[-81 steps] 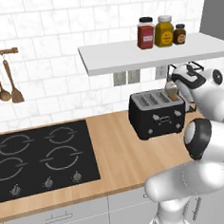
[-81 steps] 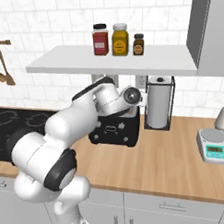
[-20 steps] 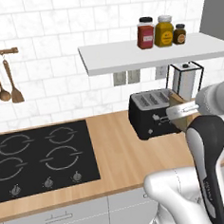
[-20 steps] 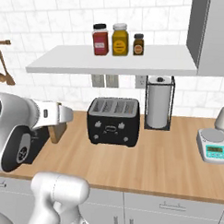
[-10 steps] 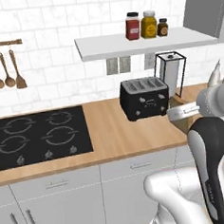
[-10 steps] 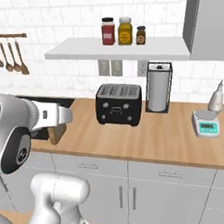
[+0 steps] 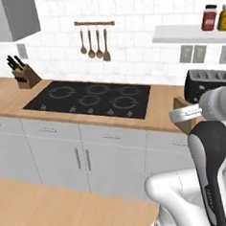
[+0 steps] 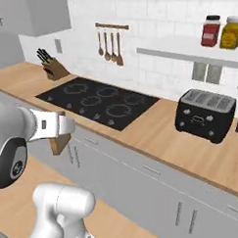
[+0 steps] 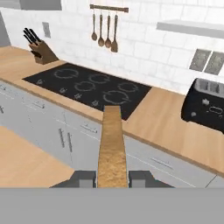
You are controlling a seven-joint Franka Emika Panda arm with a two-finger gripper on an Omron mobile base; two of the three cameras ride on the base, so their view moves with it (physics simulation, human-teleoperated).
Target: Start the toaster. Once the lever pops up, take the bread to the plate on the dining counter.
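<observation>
Wooden counter with toaster, black hob, knife block atop.

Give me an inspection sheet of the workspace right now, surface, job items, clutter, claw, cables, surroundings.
Surface: wooden counter with black cooktop set in.
Job's things: toaster on the counter; bread edge-on, off the counter, between the claw's fingers.
Clutter: knife block at the counter's far end.
Claw: claw shut on the bread.
Cables: nothing seen.
Surroundings: utensils hang on a wall rail; jars on a shelf; grey cabinets below.
</observation>
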